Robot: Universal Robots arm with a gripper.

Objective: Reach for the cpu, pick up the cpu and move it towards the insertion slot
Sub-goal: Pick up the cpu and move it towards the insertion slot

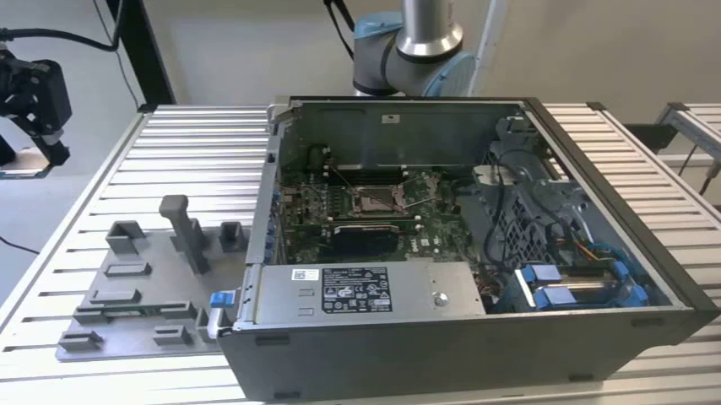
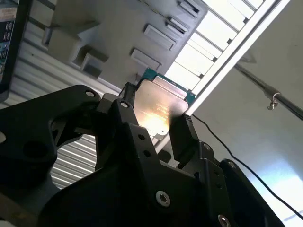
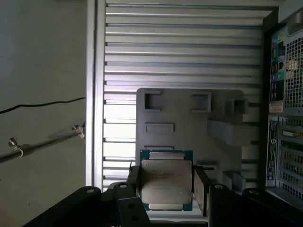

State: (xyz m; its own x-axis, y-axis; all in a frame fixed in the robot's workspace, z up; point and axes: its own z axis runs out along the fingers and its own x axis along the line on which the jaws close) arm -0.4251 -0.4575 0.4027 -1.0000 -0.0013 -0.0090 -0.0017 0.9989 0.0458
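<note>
The cpu [image 3: 166, 182], a flat silvery square with a green-edged rim, sits clamped between my gripper's [image 3: 166, 185] black fingers [image 3: 134, 180] in both wrist views, its metal face [image 2: 158, 111] catching the light. The gripper [image 2: 154, 116] is shut on it. In the exterior view the black gripper [image 1: 32, 160] hangs at the far left, beyond the slatted table's edge and above the floor. The insertion slot [image 1: 372, 200], a shiny square socket with a wire lever, lies on the green board inside the open computer case, well to the exterior view's right of the gripper.
A grey fixture plate [image 1: 147, 287] with raised blocks and a tall post [image 1: 178, 224] lies on the slatted table between the gripper and the computer case [image 1: 474, 337]. The case walls stand around the board. A cable and a rod [image 3: 42, 144] run over the floor beside the table.
</note>
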